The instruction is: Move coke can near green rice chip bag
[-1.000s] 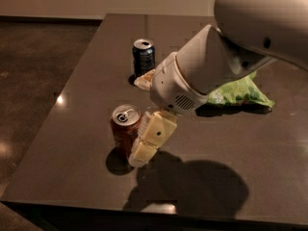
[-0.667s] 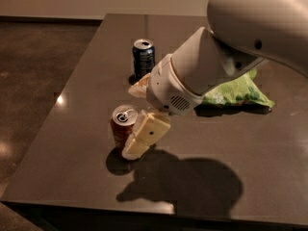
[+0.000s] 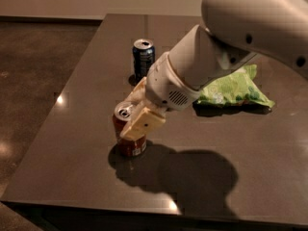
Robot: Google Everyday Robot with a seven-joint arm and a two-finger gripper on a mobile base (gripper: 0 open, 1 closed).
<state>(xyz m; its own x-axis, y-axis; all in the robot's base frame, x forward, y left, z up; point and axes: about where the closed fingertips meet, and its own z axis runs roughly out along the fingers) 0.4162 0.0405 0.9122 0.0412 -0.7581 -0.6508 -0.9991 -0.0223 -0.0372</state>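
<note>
The coke can, red-brown with a silver top, stands upright on the dark table at the front left. My gripper reaches down from the right and straddles the can's upper half. One cream finger lies across its front and the other sits behind it. The jaws are closing on the can, and the can rests on the table. The green rice chip bag, light green and crinkled, lies flat at the right, partly hidden behind my arm.
A dark blue can stands upright at the back, behind my gripper. My white arm crosses the upper right. The table's left edge and front edge are near the coke can.
My gripper has moved left and closer to the coke can, from beside it to around its upper half. The can has shifted slightly; the blue can and the bag have stayed in place.
</note>
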